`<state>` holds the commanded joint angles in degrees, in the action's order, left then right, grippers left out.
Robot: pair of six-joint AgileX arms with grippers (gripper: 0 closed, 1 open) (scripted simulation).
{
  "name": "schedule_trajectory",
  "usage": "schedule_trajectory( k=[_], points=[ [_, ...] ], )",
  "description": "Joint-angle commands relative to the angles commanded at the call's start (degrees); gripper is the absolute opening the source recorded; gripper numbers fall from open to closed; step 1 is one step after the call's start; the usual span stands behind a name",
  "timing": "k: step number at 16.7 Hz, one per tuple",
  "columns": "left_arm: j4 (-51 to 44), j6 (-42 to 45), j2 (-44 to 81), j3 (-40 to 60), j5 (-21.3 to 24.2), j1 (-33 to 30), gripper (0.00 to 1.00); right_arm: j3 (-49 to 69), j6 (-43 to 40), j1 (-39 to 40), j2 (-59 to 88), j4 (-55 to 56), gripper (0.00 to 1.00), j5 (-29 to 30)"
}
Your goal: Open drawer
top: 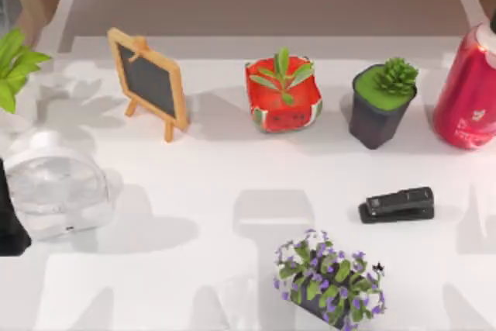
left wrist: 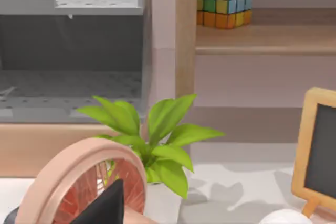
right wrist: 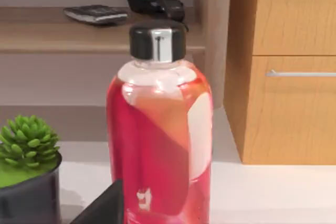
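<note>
Table (top: 194, 191) in the top view carries a stapler (top: 397, 205) near its right edge. Left wrist view faces a leafy plant (left wrist: 157, 140). Right wrist view shows the drawer (right wrist: 294, 108), closed, behind a red bottle (right wrist: 160, 145); whether either claw is clenched or released cannot be told.

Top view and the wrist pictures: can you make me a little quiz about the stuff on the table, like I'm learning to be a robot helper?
1. True or false: in the top view, the stapler lies farther to the right than the small chalkboard.
2. Pick one: what stands just to the right of the watermelon pot in the top view?
A. the dark pot with a green succulent
B. a yellow cup
C. a stack of books
3. Fill the gap: in the right wrist view, the drawer with the silver handle is ____ (open or shut).

Key: 1 true; 2 A; 3 shut.
</note>
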<state>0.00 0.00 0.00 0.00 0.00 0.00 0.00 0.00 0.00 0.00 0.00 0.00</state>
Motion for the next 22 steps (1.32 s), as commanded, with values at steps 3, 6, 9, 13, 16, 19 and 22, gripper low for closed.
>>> schedule_trajectory(
  k=[3,6,9,13,16,19,22],
  points=[
    [0.0,0.0,0.0,0.0,0.0,0.0,1.00,0.6,0.0,-0.3,0.7,0.7,1.00,-0.8],
    [0.0,0.0,0.0,0.0,0.0,0.0,1.00,4.2,0.1,-3.3,5.7,4.9,1.00,-6.3],
    [0.0,0.0,0.0,0.0,0.0,0.0,1.00,9.1,0.2,-10.8,15.9,11.7,1.00,-14.4],
    [0.0,0.0,0.0,0.0,0.0,0.0,1.00,14.3,0.6,-21.9,34.9,18.7,1.00,-19.4],
    [0.0,0.0,0.0,0.0,0.0,0.0,1.00,18.9,0.7,-29.5,45.4,24.9,1.00,-24.6],
    [0.0,0.0,0.0,0.0,0.0,0.0,1.00,22.8,0.9,-34.4,53.4,29.9,1.00,-31.6],
    [0.0,0.0,0.0,0.0,0.0,0.0,1.00,24.8,0.9,-35.7,56.8,32.5,1.00,-35.2]
  ],
)
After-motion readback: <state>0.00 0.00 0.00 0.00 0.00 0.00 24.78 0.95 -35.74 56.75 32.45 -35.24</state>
